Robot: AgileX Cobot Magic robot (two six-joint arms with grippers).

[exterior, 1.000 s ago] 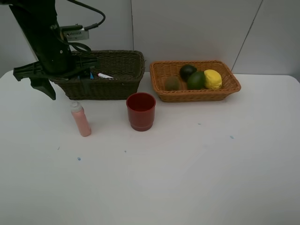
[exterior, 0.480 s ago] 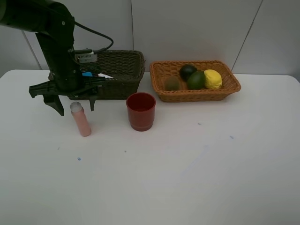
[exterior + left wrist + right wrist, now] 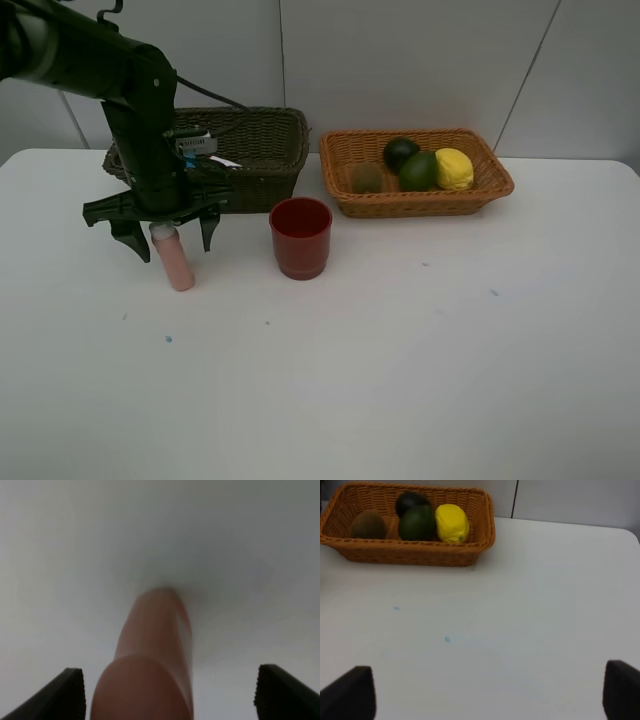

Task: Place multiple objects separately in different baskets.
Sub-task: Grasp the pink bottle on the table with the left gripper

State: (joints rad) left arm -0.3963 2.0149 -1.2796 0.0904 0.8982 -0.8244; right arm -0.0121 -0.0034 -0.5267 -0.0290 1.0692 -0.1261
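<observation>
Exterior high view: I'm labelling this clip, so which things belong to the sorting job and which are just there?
Job:
pink white-capped bottle
red plastic cup
yellow lemon
green round fruit
dark mangosteen
brown kiwi
dark olive wicker basket
light orange wicker basket
left gripper

Just there:
white table
grey wall panels

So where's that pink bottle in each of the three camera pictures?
Exterior high: the pink bottle stands on the table, left of the red cup, between the open fingers of the left gripper.
Left wrist: it fills the middle, seen from above, a dark fingertip on each side.
Right wrist: not in it.
Shared landmark: the left gripper's fingers flanking the bottle.
</observation>
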